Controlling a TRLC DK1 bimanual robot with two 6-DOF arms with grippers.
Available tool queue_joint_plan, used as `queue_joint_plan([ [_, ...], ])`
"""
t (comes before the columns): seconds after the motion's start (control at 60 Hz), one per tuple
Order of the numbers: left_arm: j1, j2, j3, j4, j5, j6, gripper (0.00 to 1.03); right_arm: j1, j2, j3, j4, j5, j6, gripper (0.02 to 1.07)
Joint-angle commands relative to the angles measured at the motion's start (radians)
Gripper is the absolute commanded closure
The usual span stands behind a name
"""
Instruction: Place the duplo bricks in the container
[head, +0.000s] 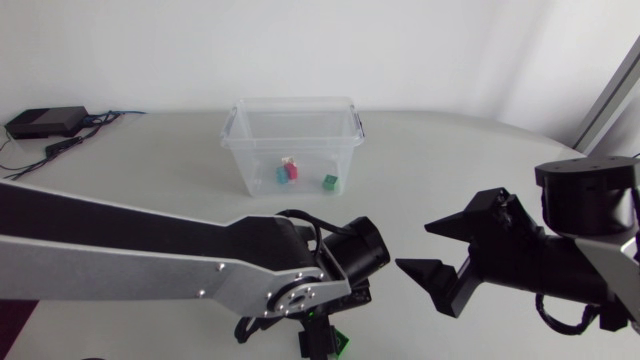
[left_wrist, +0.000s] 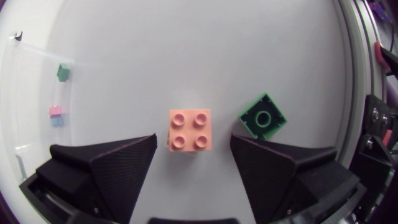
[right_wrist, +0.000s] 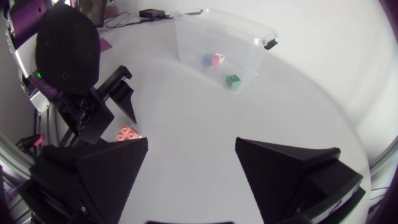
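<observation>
Left wrist view: the left gripper (left_wrist: 193, 143) sits low over the table (left_wrist: 186, 50) with its fingers spread wide. The pink brick (left_wrist: 189, 129) lies studs-up between them, and neither finger touches it. A green brick (left_wrist: 263, 119) lies just beside it, turned at an angle, close to one fingertip (contact cannot be judged).

Assessment: the step in hand is the pick of the pink brick. The gripper looks lined up, and the grasp is not yet made. The next move calls for closing squarely on the brick's two flat sides without nudging the green neighbour. A lift and a carry to the container (head: 290, 103) would follow. The container stands at the far middle of the table, with small bricks (head: 290, 172) already inside.

Head view: the left arm (head: 150, 260) hides the pink brick, and only a corner of the green one shows at the near edge. This view shows that the container is well apart from the pick.

Right wrist view: this confirms the pink brick on the table under the left gripper. It also shows the right gripper (right_wrist: 191, 142) with its fingers spread, holding nothing, to the right.
</observation>
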Motion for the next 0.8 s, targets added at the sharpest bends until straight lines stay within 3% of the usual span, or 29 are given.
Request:
queue_joint_plan([
  [0.0,-0.005,0.017,0.040,-0.012,-0.014,-0.022,0.31,0.014,-0.008,-0.017,-0.010,0.003,-0.009,0.06],
  [0.15,-0.002,0.018,0.037,-0.007,-0.015,-0.028,0.49,0.049,0.006,-0.014,-0.018,0.009,-0.009,0.07],
  [0.25,0.004,0.002,0.029,-0.003,-0.015,-0.028,0.72,0.065,0.021,-0.011,-0.019,0.011,-0.010,0.07],
  [0.583,0.003,-0.041,-0.017,0.013,-0.012,-0.020,0.76,0.100,0.057,-0.003,-0.036,0.034,-0.017,0.07],
  [0.783,0.033,-0.186,-0.041,-0.010,-0.006,-0.019,0.76,0.117,0.071,0.020,-0.094,0.026,-0.017,0.07],
])
